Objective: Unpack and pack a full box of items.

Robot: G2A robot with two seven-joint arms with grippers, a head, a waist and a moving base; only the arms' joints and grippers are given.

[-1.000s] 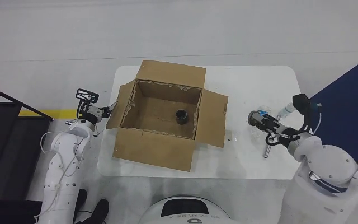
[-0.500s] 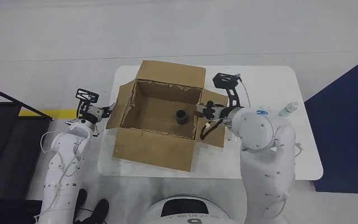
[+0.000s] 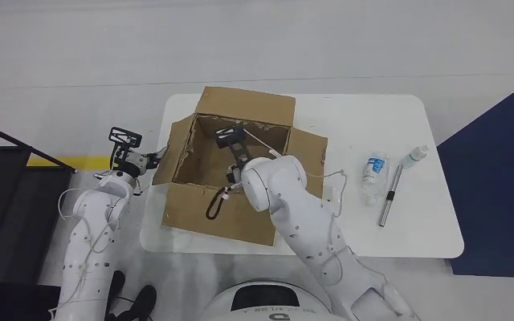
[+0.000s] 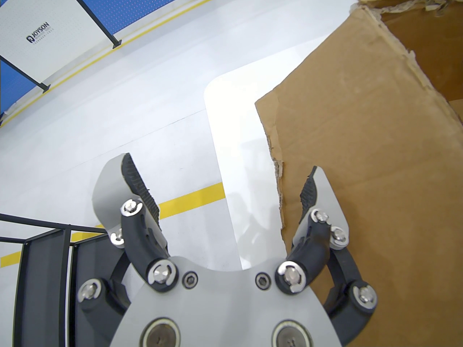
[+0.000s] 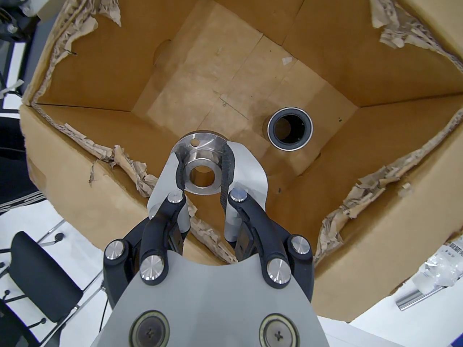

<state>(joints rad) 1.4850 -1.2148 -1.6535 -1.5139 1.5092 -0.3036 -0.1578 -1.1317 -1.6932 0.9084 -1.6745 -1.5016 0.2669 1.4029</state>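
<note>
Top view, box: the box point(image 3: 245, 106) stands open on the worktop point(image 3: 361, 233), flaps spread; the right arm point(image 3: 269, 180) lies across its opening.
Top view, loose things: a bottle point(image 3: 373, 172) and a rod point(image 3: 389, 197) lie on the worktop, apart from the box.
Left wrist view, left claw: the left claw point(image 4: 220, 163) is spread and pinches nothing — one finger is just beside a flap's edge, outside the box.
Right wrist view, right claw: the right claw point(image 5: 202, 153) pinches a metal collar point(image 5: 200, 178), its bore in line with the claw, above the box floor.
Right wrist view, key relation: a black ring point(image 5: 290, 128) lies flat on the floor — below the claw, past its fingertips, off to one side, near a wall.
Judgement: likely packing; the right claw is nearer, and a straight lowering should clear the ring.
</note>
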